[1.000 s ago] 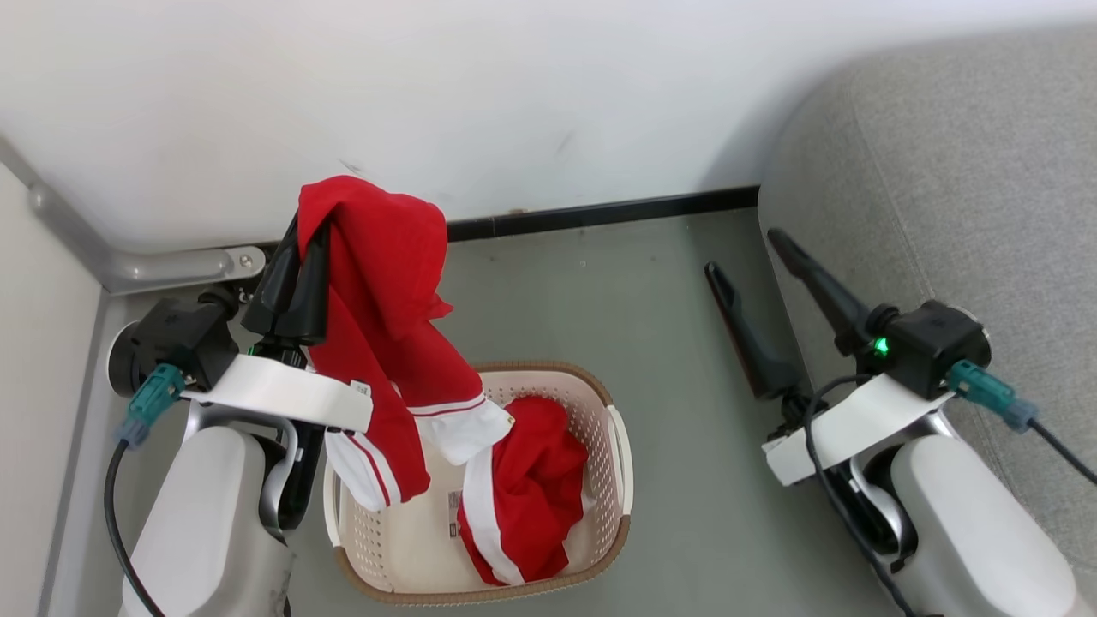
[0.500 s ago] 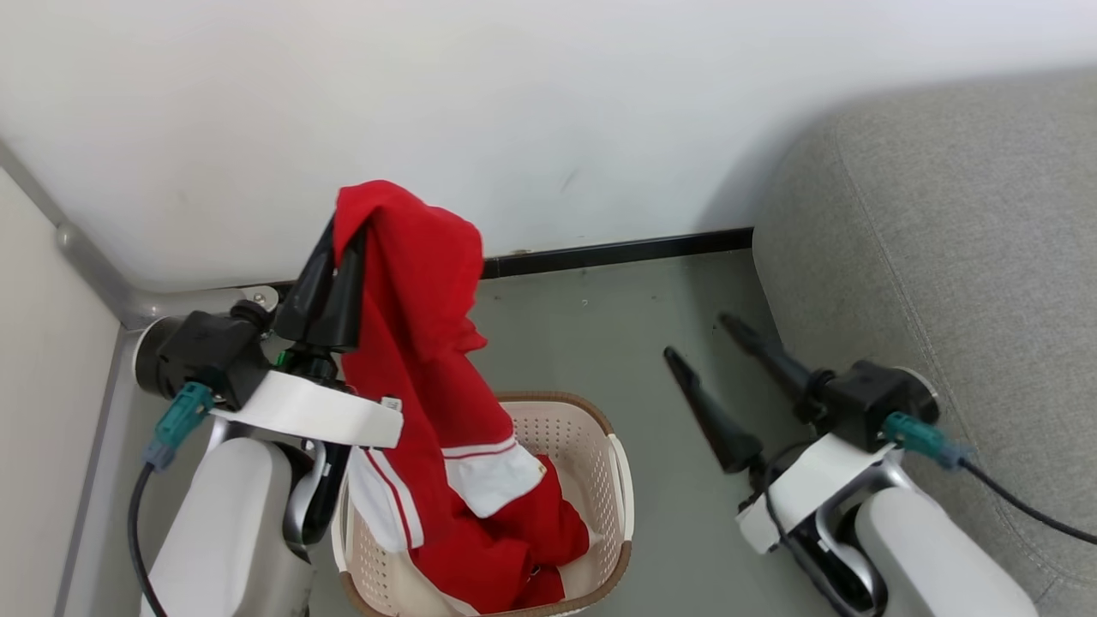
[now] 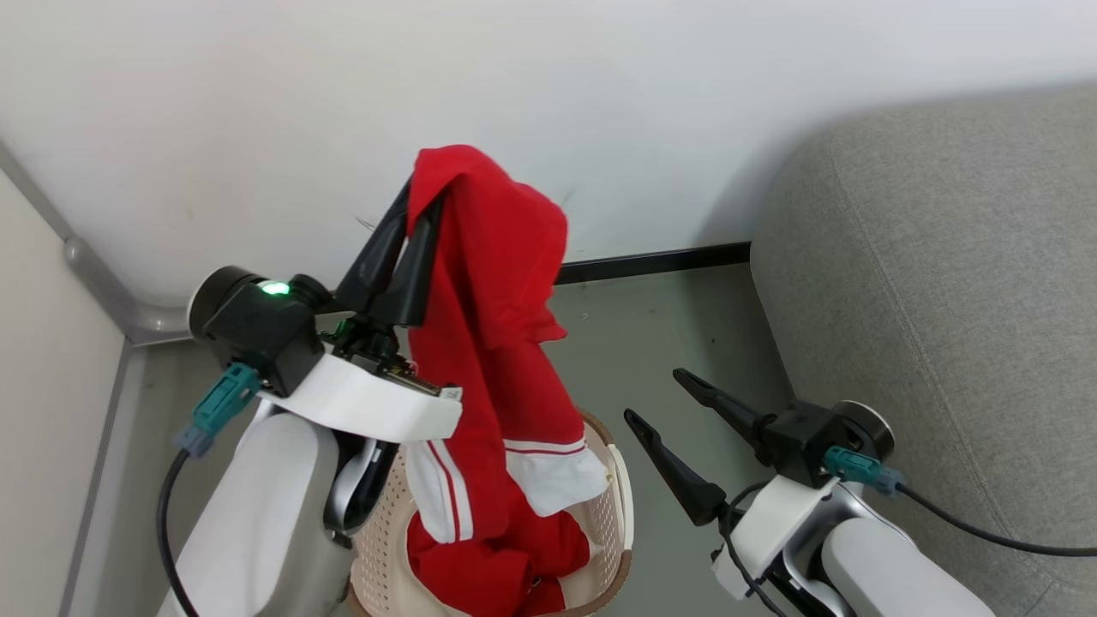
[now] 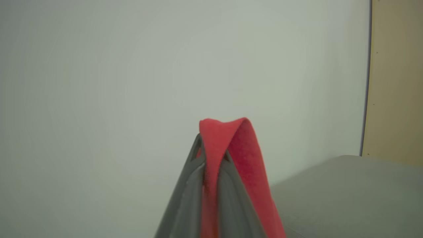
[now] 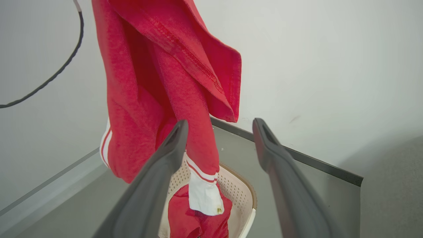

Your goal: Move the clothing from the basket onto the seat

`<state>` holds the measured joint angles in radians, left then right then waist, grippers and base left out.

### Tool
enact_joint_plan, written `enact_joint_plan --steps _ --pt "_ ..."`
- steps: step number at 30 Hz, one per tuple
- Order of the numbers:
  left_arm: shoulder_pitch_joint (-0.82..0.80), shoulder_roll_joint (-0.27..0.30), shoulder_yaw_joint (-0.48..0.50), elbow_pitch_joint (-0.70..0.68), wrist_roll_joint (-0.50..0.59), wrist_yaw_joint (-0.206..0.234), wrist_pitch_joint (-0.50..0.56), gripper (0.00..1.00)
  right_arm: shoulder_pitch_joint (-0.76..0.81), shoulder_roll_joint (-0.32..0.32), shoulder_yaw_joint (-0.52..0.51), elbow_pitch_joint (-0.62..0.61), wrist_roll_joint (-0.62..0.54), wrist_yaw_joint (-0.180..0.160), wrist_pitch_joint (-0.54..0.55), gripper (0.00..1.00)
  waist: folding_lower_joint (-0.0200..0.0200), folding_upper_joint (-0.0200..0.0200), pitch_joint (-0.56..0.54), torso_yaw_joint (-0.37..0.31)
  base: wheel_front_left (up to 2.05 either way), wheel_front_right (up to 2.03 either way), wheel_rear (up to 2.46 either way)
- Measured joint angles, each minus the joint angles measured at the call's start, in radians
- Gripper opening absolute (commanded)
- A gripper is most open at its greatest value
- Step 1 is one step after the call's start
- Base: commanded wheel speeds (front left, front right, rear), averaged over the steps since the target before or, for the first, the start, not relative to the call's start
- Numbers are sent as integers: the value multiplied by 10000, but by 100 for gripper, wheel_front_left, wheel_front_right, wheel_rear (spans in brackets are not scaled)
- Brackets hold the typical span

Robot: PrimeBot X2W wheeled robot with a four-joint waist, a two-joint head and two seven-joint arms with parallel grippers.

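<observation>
My left gripper (image 3: 416,197) is shut on a red garment (image 3: 497,343) with white stripes and a white cuff, held high so it hangs down over the cream basket (image 3: 613,480). In the left wrist view the red fabric (image 4: 231,138) is pinched between the dark fingers (image 4: 188,195). A second red garment (image 3: 488,566) lies in the basket, also seen as red cloth (image 5: 188,218) below the hanging garment (image 5: 158,76) in the right wrist view. My right gripper (image 3: 656,394) stands open and empty right of the basket. The grey seat (image 3: 943,283) rises at the right.
A white wall (image 3: 600,86) with a black skirting strip (image 3: 651,257) closes the back. A pale wall panel (image 3: 43,386) and a grey rounded corner trim (image 3: 94,274) stand at the left. Grey floor (image 3: 677,334) lies between basket and seat.
The left gripper has lifted the red garment higher and carried it rightward, toward the seat. The right gripper has dropped lower in the view. The head camera has shifted too.
</observation>
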<state>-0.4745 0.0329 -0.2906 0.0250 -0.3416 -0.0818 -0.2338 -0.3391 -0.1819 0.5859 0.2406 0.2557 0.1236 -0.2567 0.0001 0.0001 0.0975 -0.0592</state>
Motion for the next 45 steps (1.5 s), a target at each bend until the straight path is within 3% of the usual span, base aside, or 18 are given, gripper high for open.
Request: enact_joint_plan --steps 10,23,24,26,27,45 --pt "-568 4 -888 -763 -157 15 393 0 -416 115 196 8 15 0 2 100 0 0 -75 -19 0 0 0" --pt "-909 12 -1766 -1478 -543 345 842 0 -614 224 460 12 180 0 0 100 0 0 -114 -55 0 0 0" --pt "-909 10 -1791 -1486 -545 355 846 0 -614 224 499 17 196 0 2 62 0 0 -120 -51 0 0 0" --pt "-911 13 -1831 -1490 -545 403 943 0 -616 224 598 38 303 0 2 14 0 0 -128 -43 0 0 0" --pt "-911 15 -1862 -1488 -545 454 997 0 -621 222 667 63 347 0 2 0 0 0 -129 -39 0 0 0" --pt "-932 29 -2013 -1269 -543 813 1444 0 -799 157 984 151 617 0 2 0 0 0 -49 -63 0 0 0"
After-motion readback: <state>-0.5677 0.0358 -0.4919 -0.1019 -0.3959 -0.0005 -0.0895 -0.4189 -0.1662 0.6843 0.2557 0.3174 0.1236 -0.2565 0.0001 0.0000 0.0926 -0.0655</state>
